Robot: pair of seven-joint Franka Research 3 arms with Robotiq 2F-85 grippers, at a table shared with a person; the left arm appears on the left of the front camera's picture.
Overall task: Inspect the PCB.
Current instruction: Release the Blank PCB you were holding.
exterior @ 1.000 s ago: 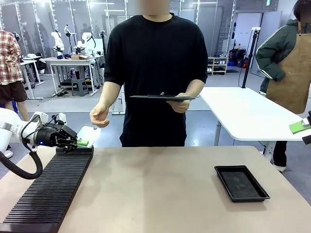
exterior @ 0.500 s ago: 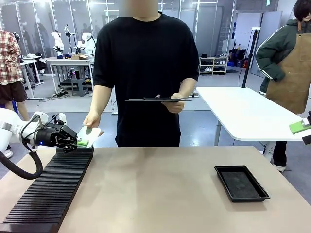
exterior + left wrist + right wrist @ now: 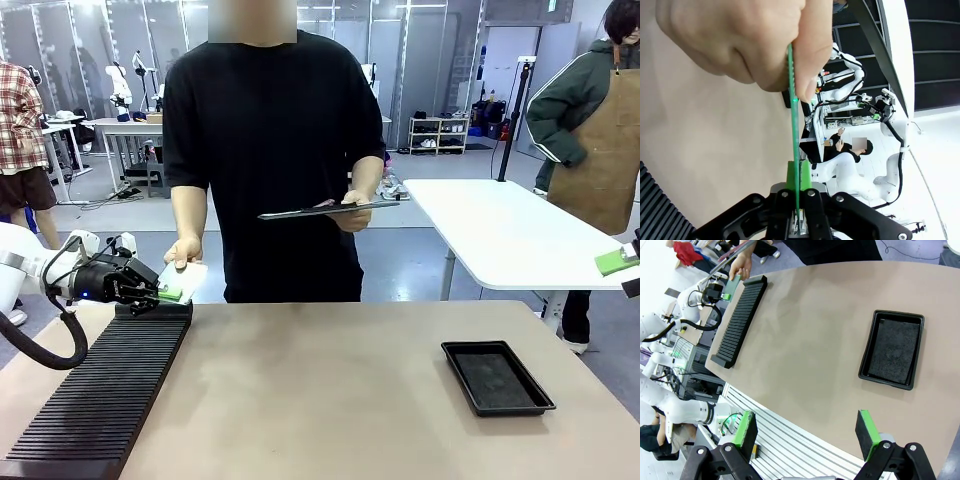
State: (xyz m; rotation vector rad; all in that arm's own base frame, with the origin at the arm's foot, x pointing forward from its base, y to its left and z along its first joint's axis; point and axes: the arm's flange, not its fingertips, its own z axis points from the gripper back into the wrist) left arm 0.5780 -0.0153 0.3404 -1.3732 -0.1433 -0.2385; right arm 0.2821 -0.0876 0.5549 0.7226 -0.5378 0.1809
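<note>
The PCB (image 3: 184, 279) is a thin pale green board held out over the far end of the rack. My left gripper (image 3: 152, 292) is shut on its near edge. A person's hand (image 3: 183, 250) grips its far end. In the left wrist view the PCB (image 3: 794, 125) shows edge-on as a thin green line between my green pads (image 3: 805, 174), with the person's hand (image 3: 740, 45) pinching its upper part. From the right wrist view the PCB (image 3: 733, 286) shows small at the far table corner. My right gripper (image 3: 806, 432) hangs open and high over the table's near edge, holding nothing.
A long black slotted rack (image 3: 110, 385) lies along the table's left side. A shallow black tray (image 3: 452, 365) sits at the right. The person's other hand holds a dark clipboard (image 3: 330, 208) slightly tilted at waist height. Another person in an apron stands behind the white table (image 3: 500, 235).
The person has stepped towards picture left, and their free hand has come down and taken hold of the PCB's far end. The clipboard now tilts slightly. My left gripper has stayed put.
</note>
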